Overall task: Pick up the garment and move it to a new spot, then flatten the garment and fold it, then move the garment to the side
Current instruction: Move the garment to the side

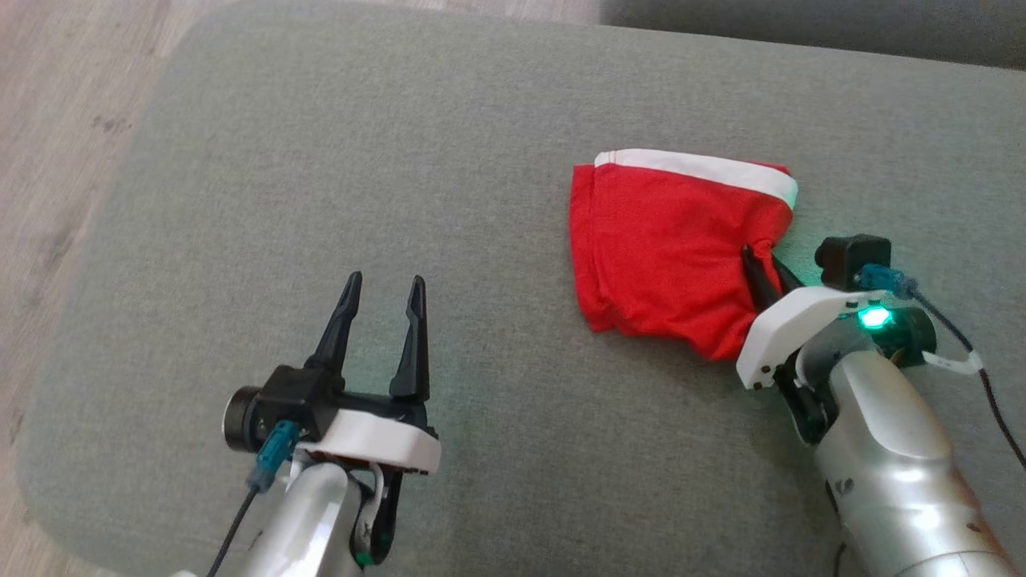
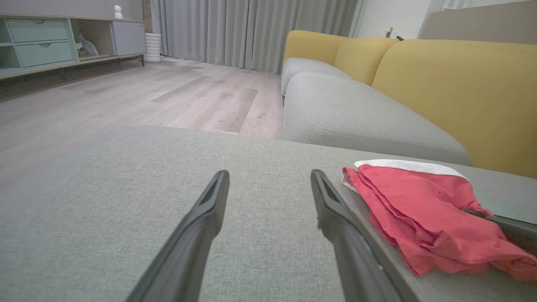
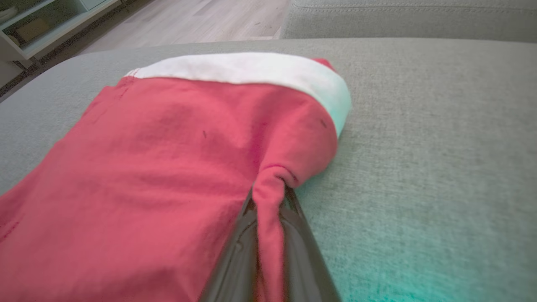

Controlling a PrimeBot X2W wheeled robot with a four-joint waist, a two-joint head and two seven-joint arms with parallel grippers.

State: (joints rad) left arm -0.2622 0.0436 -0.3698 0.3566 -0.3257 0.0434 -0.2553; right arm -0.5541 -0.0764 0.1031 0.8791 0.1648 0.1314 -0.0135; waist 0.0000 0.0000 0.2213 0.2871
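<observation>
Right wrist view is showing the garment (image 3: 168,159), a red piece with a white waistband (image 3: 251,67), lying doubled over and rumpled on the grey cushion (image 3: 419,147). In the head view it is sitting on the robot's right half of that cushion.

The right tool (image 3: 270,197) is clenching 1 narrow pucker of red cloth at the garment's near right edge, just below the end of the waistband. The fabric is bunching up between its 2 fingers.

Risks, as judged from this position:
- The pinch is taking in very little cloth. It is possibly catching only 1 layer, so the cloth could be slipping free under the garment's weight during a lift.
- The fingertips are working low against the cushion, so upholstery may be getting nipped along with the cloth and dragging.
- A lift from 1 edge point would leave the garment dangling twisted, making flattening harder.

The left tool (image 1: 385,280) is standing released, fingers spread, over bare cushion well apart from the garment and holding nothing. A carry too far left risks running past the cushion's edge to the wooden floor (image 1: 48,120).
</observation>
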